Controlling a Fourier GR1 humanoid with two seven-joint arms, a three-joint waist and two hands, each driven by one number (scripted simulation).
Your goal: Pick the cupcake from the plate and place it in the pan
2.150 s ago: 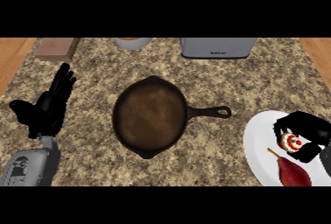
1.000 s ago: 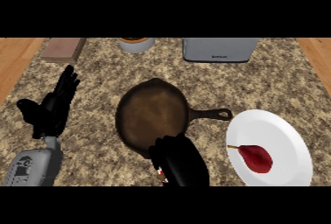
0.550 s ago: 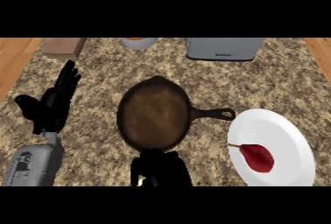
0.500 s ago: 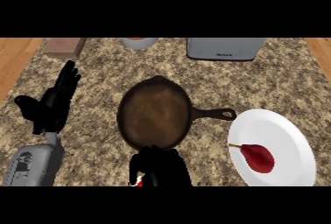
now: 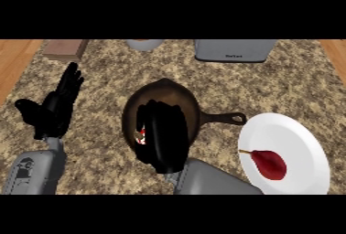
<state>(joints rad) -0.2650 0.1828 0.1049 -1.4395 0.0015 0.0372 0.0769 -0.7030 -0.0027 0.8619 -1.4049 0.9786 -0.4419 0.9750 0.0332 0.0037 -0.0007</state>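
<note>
A dark cast-iron pan (image 5: 162, 96) lies mid-counter, its handle pointing right toward a white plate (image 5: 290, 137). My right hand (image 5: 164, 137) is over the pan's near half, fingers curled round the cupcake (image 5: 141, 135); only a small red-and-white bit of it shows at the hand's left edge. Whether the cupcake touches the pan's floor I cannot tell. A dark red pear-shaped fruit (image 5: 269, 163) with a stem lies on the plate. My left hand (image 5: 54, 107) rests open at the left, fingers up.
A grey toaster-like appliance (image 5: 235, 50) stands at the back right. A light bowl (image 5: 144, 44) sits at the back centre, and a brown block (image 5: 66, 48) at the back left. Wooden floor shows past the counter's left and right edges.
My right hand has carried the cupcake off the plate, across the counter's near edge and forward over the pan. The left hand has stayed put.
</note>
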